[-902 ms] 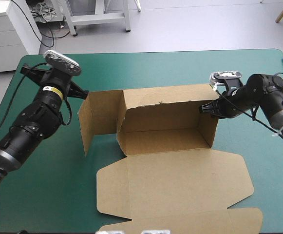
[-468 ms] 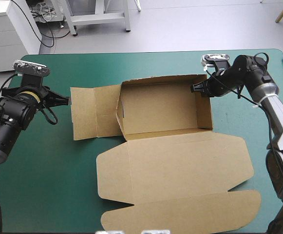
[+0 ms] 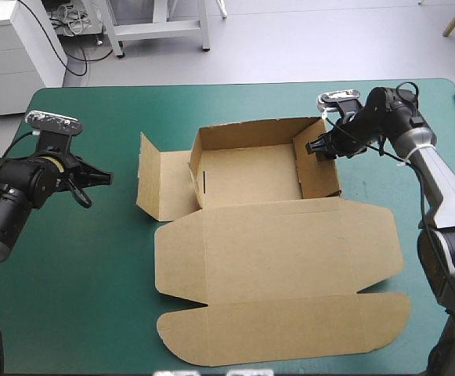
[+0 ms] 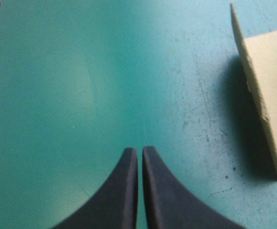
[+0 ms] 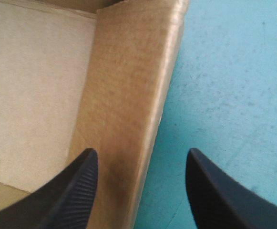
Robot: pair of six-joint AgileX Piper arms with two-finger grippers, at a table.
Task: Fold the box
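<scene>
The box [image 3: 250, 168] sat a little beyond the middle of the teal-green worktop [image 3: 94, 274]. It was a brown tray with its long axis running left to right. Its lid [image 3: 282, 282] lay flat on the cover, reaching toward the near edge. The far wall and the right wall [image 3: 323, 168] stood upright. The left flap [image 3: 160, 188] splayed outward from the tray's left end and leaned, not tucked in.

The right tool [image 3: 313, 147] was near the middle of the right wall. Seen from the right wrist, the fingers of the right tool [image 5: 140, 157] stood apart. The wall's top edge [image 5: 124, 95] ran between them, with one finger over the tray's inside and the other over bare cover. They did not look clamped on the board.

The left tool [image 3: 102, 178] hovered over open cover, well apart from the box and pointing toward it. From the left wrist, the fingers of the left tool [image 4: 139, 152] were together and held nothing. The left flap's edge [image 4: 267, 71] lay ahead of it and off to one side.

The loose flap was on the left tool's side, so the left arm was probably the one to raise it. It would need to travel along the box's long axis to get there.
</scene>
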